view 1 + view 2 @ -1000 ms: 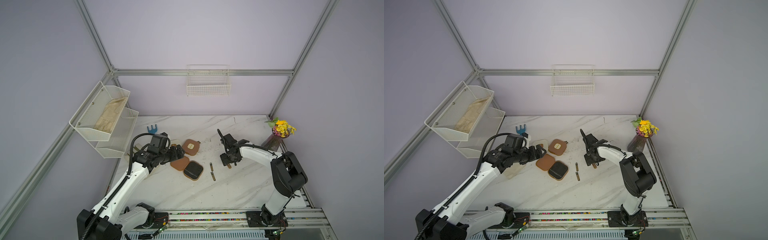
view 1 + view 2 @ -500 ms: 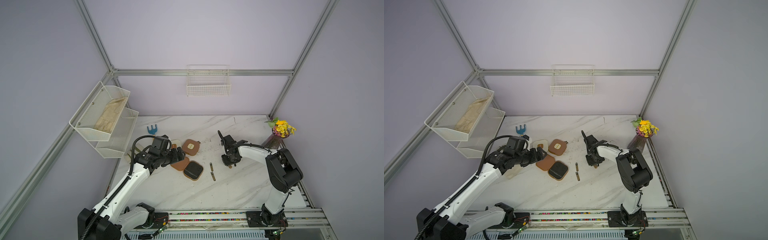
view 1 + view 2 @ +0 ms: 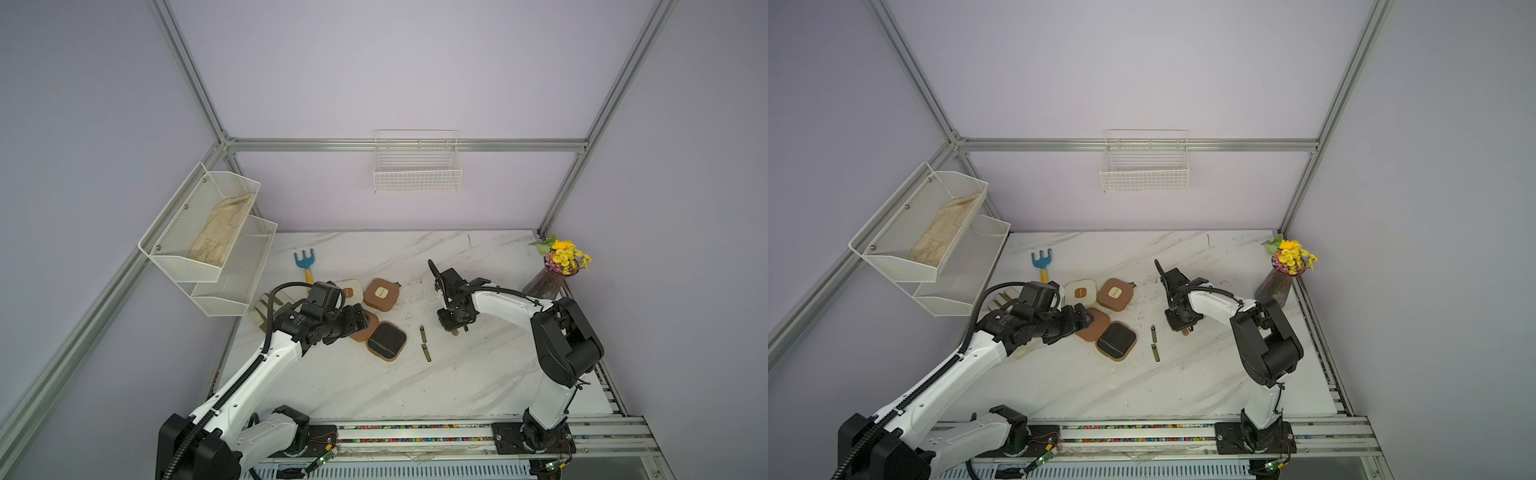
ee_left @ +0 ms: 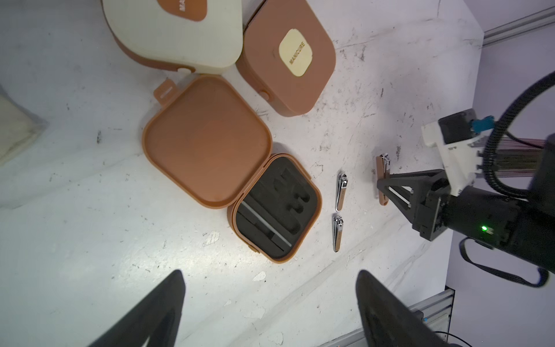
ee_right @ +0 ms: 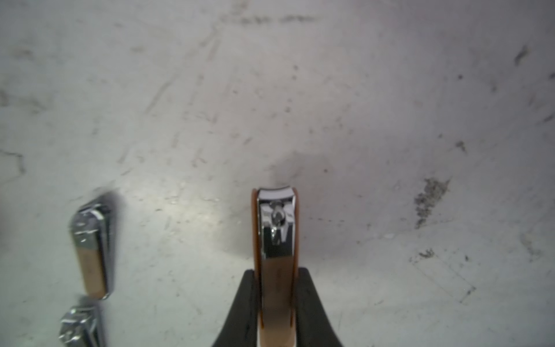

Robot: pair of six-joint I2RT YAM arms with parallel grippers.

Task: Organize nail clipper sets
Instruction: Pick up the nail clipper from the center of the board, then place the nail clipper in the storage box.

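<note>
Right jaws pinch bronze clipper (image 5: 277, 240) — two silver clippers (image 4: 341, 192) beside

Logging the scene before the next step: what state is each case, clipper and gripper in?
left gripper: open, empty.
right gripper: shut on large clipper.
labelled brown case: closed.
other brown case: open, lid laid flat.
cream case: closed.
small clippers: lying loose, unheld.

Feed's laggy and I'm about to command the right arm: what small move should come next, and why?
Probably lift straight up a little more. The right gripper has its jaws closed on the sides of the bronze-edged clipper, which is already a little off the table; the open brown case shows empty foam slots to carry it to.
</note>
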